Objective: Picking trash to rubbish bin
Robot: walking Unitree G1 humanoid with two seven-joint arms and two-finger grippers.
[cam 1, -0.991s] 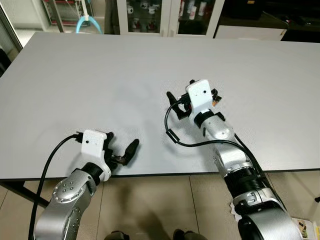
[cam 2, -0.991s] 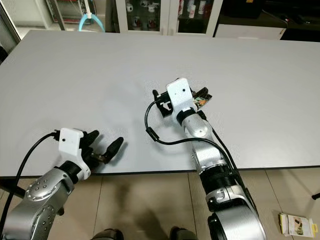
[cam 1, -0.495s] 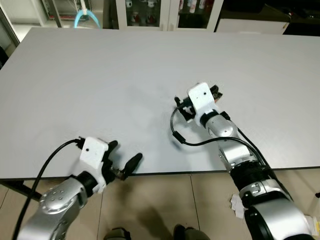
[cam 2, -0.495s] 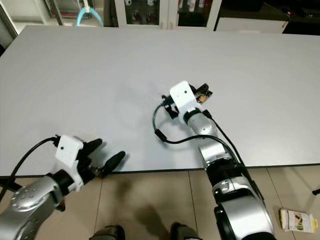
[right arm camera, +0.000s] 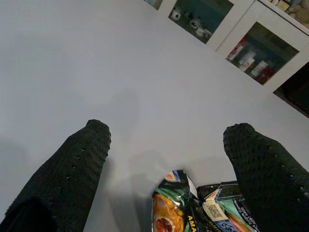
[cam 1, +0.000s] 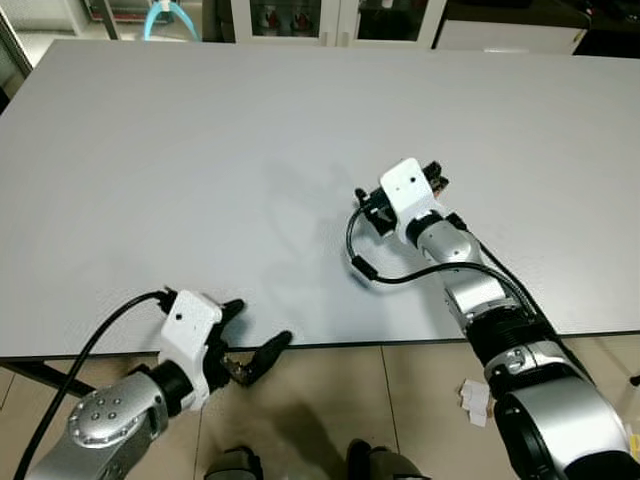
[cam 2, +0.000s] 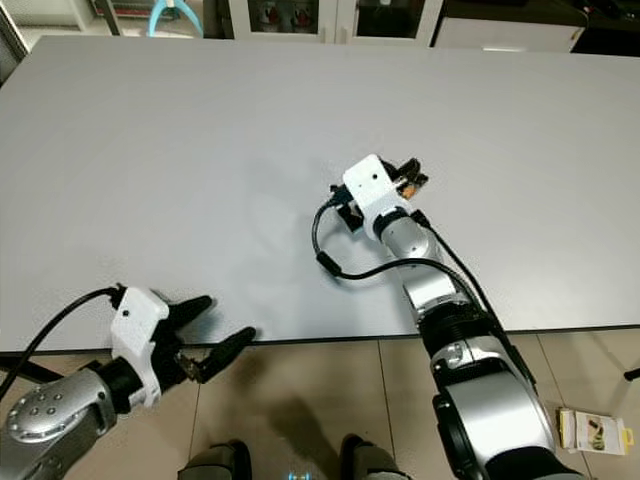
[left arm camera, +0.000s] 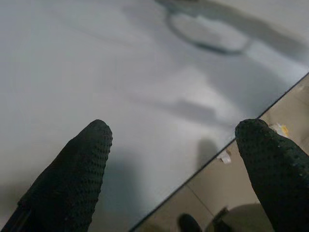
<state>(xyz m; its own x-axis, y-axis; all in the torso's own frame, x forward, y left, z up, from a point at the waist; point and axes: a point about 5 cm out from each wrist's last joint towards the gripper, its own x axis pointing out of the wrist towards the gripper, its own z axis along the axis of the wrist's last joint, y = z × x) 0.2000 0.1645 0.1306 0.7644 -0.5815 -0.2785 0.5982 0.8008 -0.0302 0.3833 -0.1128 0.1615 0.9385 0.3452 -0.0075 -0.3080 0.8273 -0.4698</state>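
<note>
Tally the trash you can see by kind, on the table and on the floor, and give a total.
Printed snack wrapper on the table, between the right gripper's open fingers: 1
White paper scraps on the floor: 1 cluster
Yellow packet on the floor: 1
Total: 3

— Can you read anything from where you stand?

— Hardly. The snack wrapper lying on the grey table has the letters "AMA" in yellow along its cut-off edge, and beside them a white panel of fine print too small to read.

— And the bottles in the glass cabinet beyond the table?

— Their labels are just blurs.
</note>
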